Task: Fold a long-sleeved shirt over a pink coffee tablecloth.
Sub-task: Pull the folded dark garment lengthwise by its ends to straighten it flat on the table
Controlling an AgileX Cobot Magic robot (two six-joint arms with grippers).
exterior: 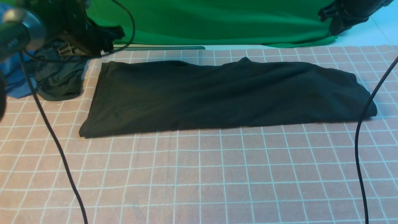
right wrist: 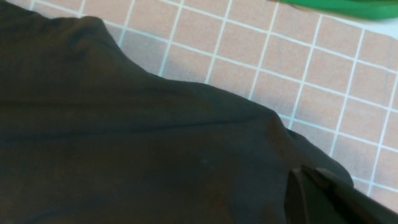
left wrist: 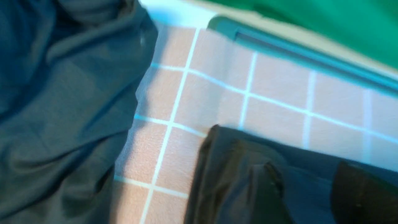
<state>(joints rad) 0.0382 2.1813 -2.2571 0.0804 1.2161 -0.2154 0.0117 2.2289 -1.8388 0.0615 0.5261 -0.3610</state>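
Observation:
The long-sleeved shirt (exterior: 217, 93) lies folded into a long black band across the far half of the pink coffee tablecloth (exterior: 217, 174); its print and label are hidden. My left gripper (exterior: 113, 34) hovers at the far left, just beyond the shirt's far left corner (left wrist: 224, 174). Its fingers stand apart, and only shirt fabric shows between them at the left gripper (left wrist: 311, 189). My right gripper (exterior: 329, 21) is raised at the far right. In its wrist view the right gripper (right wrist: 306, 174) has its tips together, above the shirt (right wrist: 124, 140) near that end's edge, with the checked cloth (right wrist: 311, 77) beyond.
A smaller dark grey-green garment (exterior: 59, 77) and a blue garment (exterior: 15, 77) lie bunched at the far left, the grey-green one (left wrist: 62, 109) close beside the left gripper. A green backdrop cloth (exterior: 217, 21) hangs behind. Black cables (exterior: 53, 133) (exterior: 360, 140) drape across both sides.

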